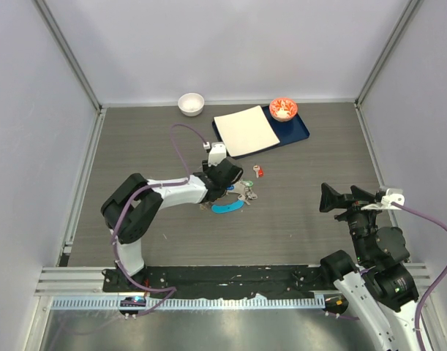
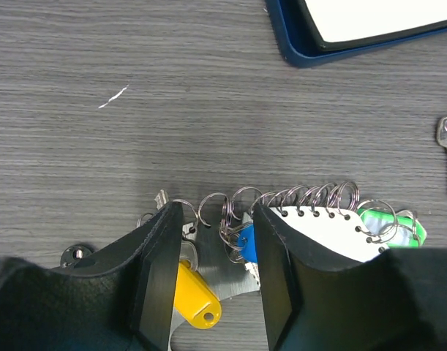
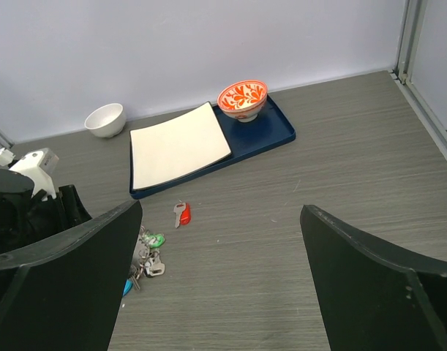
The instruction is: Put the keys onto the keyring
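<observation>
Nearest, on the right side, the right gripper (image 3: 222, 219) hovers above the table (image 1: 311, 153) with its jaws spread wide and nothing between them. Toward the middle, the left gripper (image 2: 216, 219) is down over the bunch; its jaws stand partly apart around a yellow key (image 2: 197, 301) and a blue key (image 2: 245, 243), and whether they pinch anything cannot be told. The keyring (image 1: 227, 208) lies there, its light blue crescent just beside the fingers, with a green key (image 2: 406, 227) at the bunch's edge. A red key (image 1: 259, 171) lies apart, farther back. Beyond it a blue tray (image 1: 302, 134) holds a white square plate (image 1: 245, 130) and a red patterned bowl (image 1: 283, 109). A white bowl (image 1: 191, 103) sits on the table left of the tray, near the back wall.
</observation>
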You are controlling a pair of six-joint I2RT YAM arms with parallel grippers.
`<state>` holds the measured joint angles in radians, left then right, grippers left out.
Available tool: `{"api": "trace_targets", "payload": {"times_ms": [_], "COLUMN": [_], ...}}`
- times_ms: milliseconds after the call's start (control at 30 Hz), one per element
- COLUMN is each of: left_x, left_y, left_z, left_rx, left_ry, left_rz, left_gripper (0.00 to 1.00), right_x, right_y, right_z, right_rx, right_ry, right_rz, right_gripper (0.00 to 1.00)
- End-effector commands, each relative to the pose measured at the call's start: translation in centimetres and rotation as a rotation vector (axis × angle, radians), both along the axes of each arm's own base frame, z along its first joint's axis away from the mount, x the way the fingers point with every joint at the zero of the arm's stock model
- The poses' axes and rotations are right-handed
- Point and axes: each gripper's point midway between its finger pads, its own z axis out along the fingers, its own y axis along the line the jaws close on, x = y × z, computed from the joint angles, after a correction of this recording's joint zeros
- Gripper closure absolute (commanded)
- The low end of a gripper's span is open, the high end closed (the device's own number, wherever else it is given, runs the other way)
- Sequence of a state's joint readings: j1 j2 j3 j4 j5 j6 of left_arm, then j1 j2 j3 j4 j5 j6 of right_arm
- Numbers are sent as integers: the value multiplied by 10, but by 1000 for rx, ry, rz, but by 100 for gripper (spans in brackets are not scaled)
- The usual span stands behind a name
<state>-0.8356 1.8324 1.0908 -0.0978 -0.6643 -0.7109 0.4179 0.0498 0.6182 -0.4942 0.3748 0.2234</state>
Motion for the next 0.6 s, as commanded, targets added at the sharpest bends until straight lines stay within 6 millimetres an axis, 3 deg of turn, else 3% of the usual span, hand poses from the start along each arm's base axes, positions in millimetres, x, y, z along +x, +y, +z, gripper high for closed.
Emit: {"api": "trace_targets", "payload": {"times_ms": [0, 200, 433, 567], "left_x": [13, -1, -26, -37], "left_y": [-6, 3, 27, 58], "left_z": [14, 6, -3, 0], "left_rx": [-16, -30, -53, 9], "left_ry": [-56, -22, 8, -17], "left_rz": [30, 30, 64, 113], "left_gripper": [53, 52, 50, 47], "right_x": [-1, -1, -1, 0], "right_y": [2, 2, 3, 3], "right_z": [11, 11, 11, 11], "right_rx": [10, 8, 6, 5], "right_ry": [-45, -44, -43, -41], "right_rz": [14, 14, 17, 20], "right_gripper": [3, 3, 3, 4]}}
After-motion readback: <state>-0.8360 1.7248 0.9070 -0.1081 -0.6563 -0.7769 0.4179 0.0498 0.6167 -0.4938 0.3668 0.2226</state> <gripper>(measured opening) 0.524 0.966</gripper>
